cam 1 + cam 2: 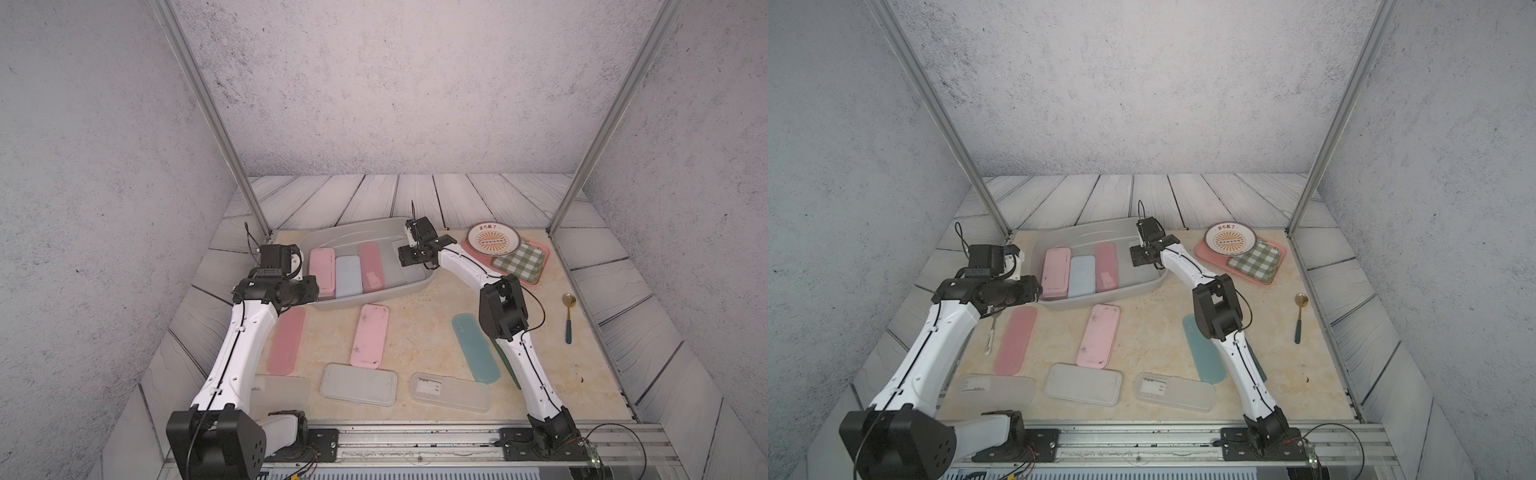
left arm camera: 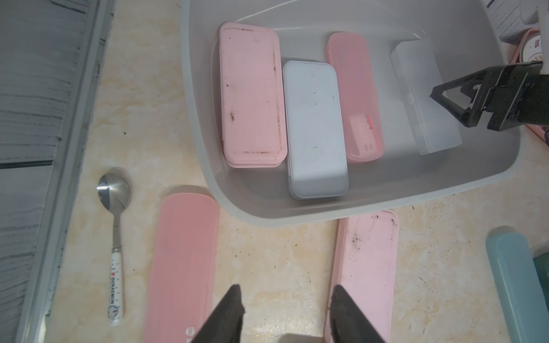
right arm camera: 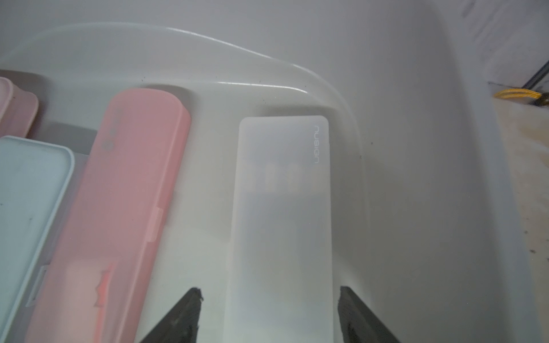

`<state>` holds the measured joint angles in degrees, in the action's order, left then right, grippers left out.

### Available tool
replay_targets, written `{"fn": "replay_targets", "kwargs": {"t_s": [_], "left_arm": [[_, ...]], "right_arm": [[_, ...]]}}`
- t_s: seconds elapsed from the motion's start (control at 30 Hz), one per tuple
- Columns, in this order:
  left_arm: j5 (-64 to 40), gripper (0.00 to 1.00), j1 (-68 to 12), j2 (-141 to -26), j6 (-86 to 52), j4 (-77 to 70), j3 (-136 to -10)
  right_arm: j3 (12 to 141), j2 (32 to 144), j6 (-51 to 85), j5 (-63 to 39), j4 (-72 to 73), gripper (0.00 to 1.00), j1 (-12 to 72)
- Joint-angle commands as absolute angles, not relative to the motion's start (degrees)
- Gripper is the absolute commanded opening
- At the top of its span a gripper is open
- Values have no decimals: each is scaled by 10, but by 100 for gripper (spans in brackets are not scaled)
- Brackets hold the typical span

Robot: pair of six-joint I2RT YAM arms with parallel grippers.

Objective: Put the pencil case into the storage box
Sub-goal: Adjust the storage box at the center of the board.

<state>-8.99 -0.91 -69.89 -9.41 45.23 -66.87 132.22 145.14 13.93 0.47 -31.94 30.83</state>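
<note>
The storage box is a grey tub at the back middle of the table, seen in both top views. In it lie a pale pink case, a blue-grey case, a salmon case and a frosted white pencil case. My right gripper hangs open over the near end of the frosted case, a finger on each side and not pressing it. My left gripper is open above bare table, between a salmon case and a pale pink case.
More cases lie in front of the box: teal, grey and two frosted ones. A pink tray with a plate and a checked cloth stands at the back right. A gold spoon lies right, a silver spoon left.
</note>
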Motion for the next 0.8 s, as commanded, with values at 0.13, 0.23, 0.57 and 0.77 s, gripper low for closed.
{"fn": "replay_targets", "kwargs": {"t_s": [0.13,0.23,0.57,0.77], "left_arm": [[45,52,-1,-723,-81,476,-687],[54,55,13,-752,-94,473,-708],[14,59,50,-971,-136,417,-857],[-39,56,72,-1106,-160,387,-959]], "right_arm": [[1349,1511,154,-4,-354,78,322],[1364,1523,172,5,-363,79,326],[1444,1561,254,13,-446,85,334],[1358,1514,265,-39,-393,81,335]]}}
